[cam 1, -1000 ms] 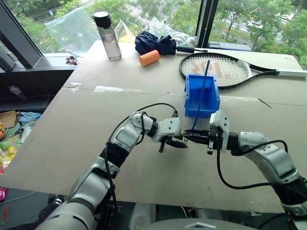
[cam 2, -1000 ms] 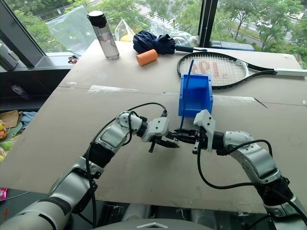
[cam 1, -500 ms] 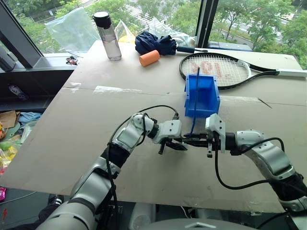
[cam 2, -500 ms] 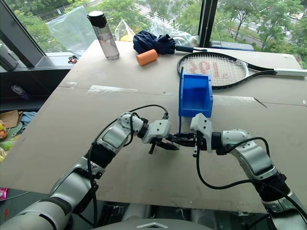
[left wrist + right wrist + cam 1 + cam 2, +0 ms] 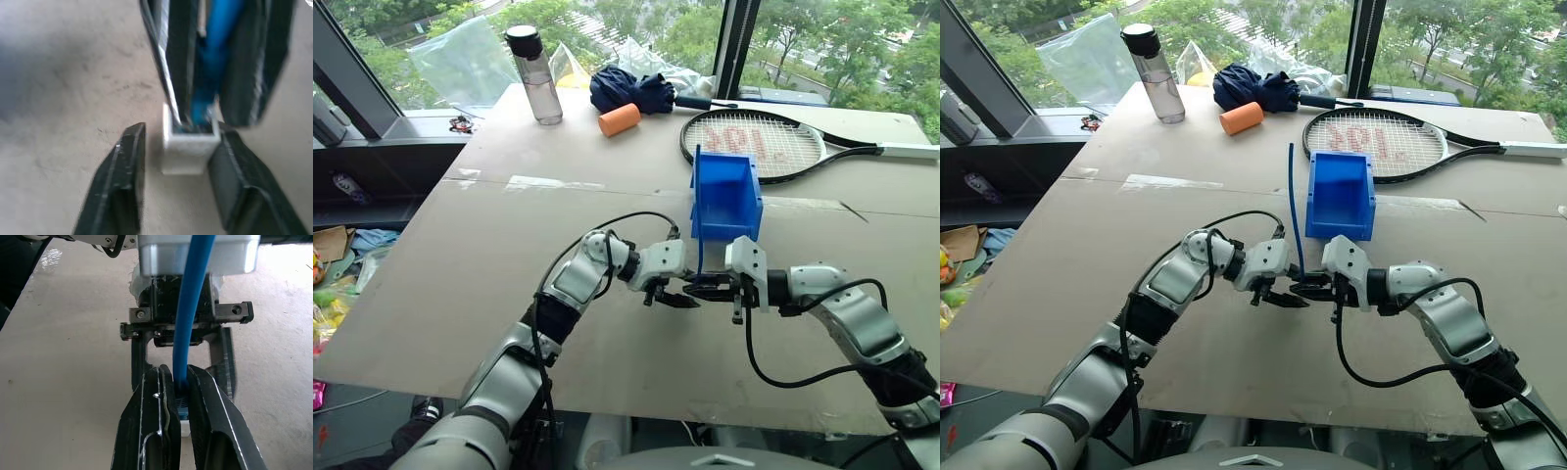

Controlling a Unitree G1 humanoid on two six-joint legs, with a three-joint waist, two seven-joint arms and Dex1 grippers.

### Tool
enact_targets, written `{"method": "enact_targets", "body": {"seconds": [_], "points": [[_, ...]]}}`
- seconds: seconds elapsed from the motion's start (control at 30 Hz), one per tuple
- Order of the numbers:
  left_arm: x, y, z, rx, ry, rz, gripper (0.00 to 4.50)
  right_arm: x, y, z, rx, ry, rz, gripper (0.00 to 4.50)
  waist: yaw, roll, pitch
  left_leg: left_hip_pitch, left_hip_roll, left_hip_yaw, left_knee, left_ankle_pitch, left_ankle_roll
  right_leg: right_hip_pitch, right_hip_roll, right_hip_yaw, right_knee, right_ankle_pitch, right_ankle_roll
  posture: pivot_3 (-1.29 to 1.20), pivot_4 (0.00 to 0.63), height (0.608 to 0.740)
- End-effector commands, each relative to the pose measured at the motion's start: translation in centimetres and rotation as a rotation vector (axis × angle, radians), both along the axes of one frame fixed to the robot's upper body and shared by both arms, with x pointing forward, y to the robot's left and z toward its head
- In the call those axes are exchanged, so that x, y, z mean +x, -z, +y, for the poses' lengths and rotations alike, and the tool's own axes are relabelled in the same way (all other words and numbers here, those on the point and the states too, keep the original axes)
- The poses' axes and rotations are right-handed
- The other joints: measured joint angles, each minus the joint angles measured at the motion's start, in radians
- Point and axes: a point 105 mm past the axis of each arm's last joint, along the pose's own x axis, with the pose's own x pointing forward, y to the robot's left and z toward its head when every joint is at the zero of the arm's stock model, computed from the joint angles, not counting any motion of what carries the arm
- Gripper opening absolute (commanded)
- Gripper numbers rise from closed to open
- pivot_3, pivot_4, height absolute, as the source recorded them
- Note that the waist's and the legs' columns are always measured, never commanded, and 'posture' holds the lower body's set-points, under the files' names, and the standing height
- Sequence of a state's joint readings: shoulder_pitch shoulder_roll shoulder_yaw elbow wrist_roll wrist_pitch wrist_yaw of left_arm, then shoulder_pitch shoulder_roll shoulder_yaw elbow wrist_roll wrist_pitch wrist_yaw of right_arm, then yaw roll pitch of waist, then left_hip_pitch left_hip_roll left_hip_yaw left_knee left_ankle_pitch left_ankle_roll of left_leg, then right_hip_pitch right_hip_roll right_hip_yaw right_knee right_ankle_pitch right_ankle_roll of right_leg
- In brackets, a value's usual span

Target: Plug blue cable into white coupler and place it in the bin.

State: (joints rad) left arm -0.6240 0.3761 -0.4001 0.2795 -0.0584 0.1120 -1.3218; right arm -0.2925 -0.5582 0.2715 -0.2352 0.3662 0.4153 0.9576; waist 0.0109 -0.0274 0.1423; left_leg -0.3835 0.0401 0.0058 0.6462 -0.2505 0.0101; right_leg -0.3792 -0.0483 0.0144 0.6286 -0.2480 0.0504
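Note:
In the left wrist view the white coupler (image 5: pixel 188 147) sits between the fingers of my left gripper (image 5: pixel 181 132), which is open; a gap shows on one side of the block. The blue cable (image 5: pixel 215 44) runs into the coupler's opening. My right gripper (image 5: pixel 177 372) is shut on the blue cable (image 5: pixel 190 308) just behind the plug. Both grippers meet tip to tip above the table, left gripper (image 5: pixel 674 296) facing right gripper (image 5: pixel 705 290). The cable (image 5: pixel 1293 206) stands nearly upright from them. The blue bin (image 5: pixel 726 196) stands just behind, its lowered lip towards me.
A tennis racket (image 5: pixel 754 142) lies behind the bin. Further back are an orange cylinder (image 5: pixel 618 118), a folded dark blue umbrella (image 5: pixel 631 88) and a water bottle (image 5: pixel 533 73). The table's (image 5: pixel 460 294) left edge drops off to clutter on the floor.
My left gripper has opened around the coupler. The free end of the cable has swung left, from over the bin to beside it. Both hands stay close together.

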Motion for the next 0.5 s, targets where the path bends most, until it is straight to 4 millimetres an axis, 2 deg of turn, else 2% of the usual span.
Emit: {"method": "enact_targets", "body": {"seconds": [0.03,0.07,0.2,0.3,0.4,0.5], "points": [[-0.4,-2.3,1.6,-0.093,-0.089,0.008,4.08,0.9,-2.7,-1.0,0.137,0.106,0.030,0.00,-0.009,0.001,0.001,0.000,0.000,0.000,0.000,0.000,0.000,0.000,0.000,0.000,0.001,0.000,0.000,0.00,0.150,0.740],[-0.7,-2.9,2.3,-0.123,-0.138,0.023,4.42,1.0,-4.1,-1.2,0.192,0.128,0.029,0.00,-0.013,0.002,0.001,0.000,0.001,0.000,0.000,0.000,0.000,-0.001,0.000,0.001,0.001,0.000,0.000,0.00,0.150,0.740],[-2.5,-4.3,5.4,-0.208,-0.321,0.032,4.42,1.5,-9.0,-3.0,0.323,0.188,0.035,0.00,-0.026,0.003,0.003,0.000,0.001,-0.006,0.000,0.000,0.000,-0.002,0.000,0.000,0.003,0.000,0.000,0.00,0.150,0.740],[-3.5,-6.1,6.3,-0.363,-0.431,0.022,4.42,3.0,-10.9,-4.4,0.328,0.270,0.061,0.00,-0.021,0.004,0.003,0.002,0.002,-0.007,-0.002,0.000,0.000,-0.001,-0.002,0.000,0.003,0.000,0.000,0.00,0.150,0.740],[-4.5,-7.4,6.7,-0.448,-0.531,0.007,4.42,6.8,-12.2,-6.3,0.300,0.425,0.106,0.00,-0.022,0.004,0.004,0.002,0.001,-0.007,-0.002,0.000,0.000,-0.001,-0.002,-0.001,0.003,-0.001,-0.003,0.00,0.150,0.740],[-5.2,-8.1,6.6,-0.508,-0.585,0.004,4.42,10.0,-12.2,-7.4,0.273,0.520,0.163,0.00,-0.022,0.004,0.004,0.002,-0.001,-0.006,-0.002,0.000,0.000,-0.001,-0.003,0.000,0.003,-0.002,-0.004,0.00,0.150,0.740]]}}
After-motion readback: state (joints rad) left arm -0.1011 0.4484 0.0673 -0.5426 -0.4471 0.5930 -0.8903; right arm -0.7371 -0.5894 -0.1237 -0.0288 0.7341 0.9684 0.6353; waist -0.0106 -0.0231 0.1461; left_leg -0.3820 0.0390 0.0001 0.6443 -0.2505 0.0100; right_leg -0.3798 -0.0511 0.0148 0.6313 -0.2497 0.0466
